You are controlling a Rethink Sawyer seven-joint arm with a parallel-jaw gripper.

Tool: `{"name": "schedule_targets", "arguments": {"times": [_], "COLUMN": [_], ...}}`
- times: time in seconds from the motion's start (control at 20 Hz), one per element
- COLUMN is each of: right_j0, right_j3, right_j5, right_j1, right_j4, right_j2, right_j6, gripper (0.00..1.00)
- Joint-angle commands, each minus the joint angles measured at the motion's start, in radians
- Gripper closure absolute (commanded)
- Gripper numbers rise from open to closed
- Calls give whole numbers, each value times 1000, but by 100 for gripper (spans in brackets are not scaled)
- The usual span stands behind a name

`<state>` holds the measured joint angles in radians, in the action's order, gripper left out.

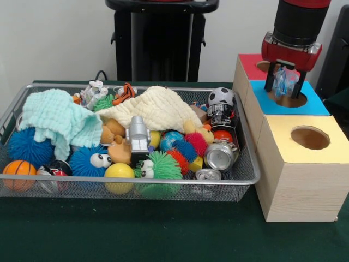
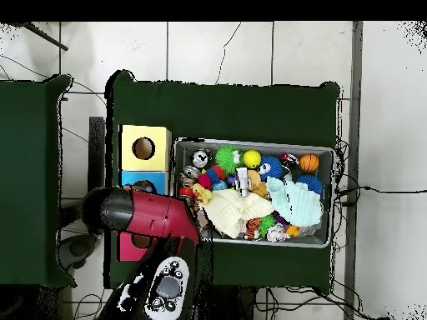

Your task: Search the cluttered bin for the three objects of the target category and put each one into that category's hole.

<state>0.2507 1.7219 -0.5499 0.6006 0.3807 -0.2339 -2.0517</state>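
I hold my gripper (image 1: 285, 86) pinched on a clear crinkly object (image 1: 284, 81) directly above the blue box's hole (image 1: 287, 99), at the bin's (image 1: 248, 164) two o'clock, ready to drop.

Bin (image 1: 22, 103) at left, three boxes in a row at right, gripper (image 1: 284, 82) over the middle box.

In the front view the bin sits on the table (image 1: 136, 234), with the near box (image 1: 302, 169), middle box (image 1: 289, 103) and far box (image 1: 252, 65) lined up just to its right, each with a hole on top. The gripper hangs over the middle box's hole (image 1: 288, 99) with a small object (image 1: 283, 81) between its fingers. In the bin, two cloths (image 1: 155, 106) lie over the far toys; balls (image 1: 19, 173) sit along the near wall, cans (image 1: 219, 155) at the near right, and a toy robot (image 1: 138, 136) at the centre.
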Motion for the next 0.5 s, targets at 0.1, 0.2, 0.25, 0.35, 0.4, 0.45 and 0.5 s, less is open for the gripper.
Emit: {"name": "schedule_targets", "arguments": {"times": [0.1, 0.2, 0.25, 0.35, 0.4, 0.45, 0.5], "right_j0": [15, 10, 10, 12, 12, 13, 16], "right_j3": [-7, -10, -11, -15, -21, -25, -30], "right_j5": [53, 62, 61, 53, 48, 44, 43], "right_j1": [-85, -93, -93, -93, -94, -94, -99], "right_j4": [50, 52, 52, 54, 56, 59, 61], "right_j2": [88, 92, 92, 89, 88, 88, 87], "right_j6": [-233, -226, -225, -225, -225, -226, -229], "gripper": [0, 0, 0, 0, 0, 0, 0]}}
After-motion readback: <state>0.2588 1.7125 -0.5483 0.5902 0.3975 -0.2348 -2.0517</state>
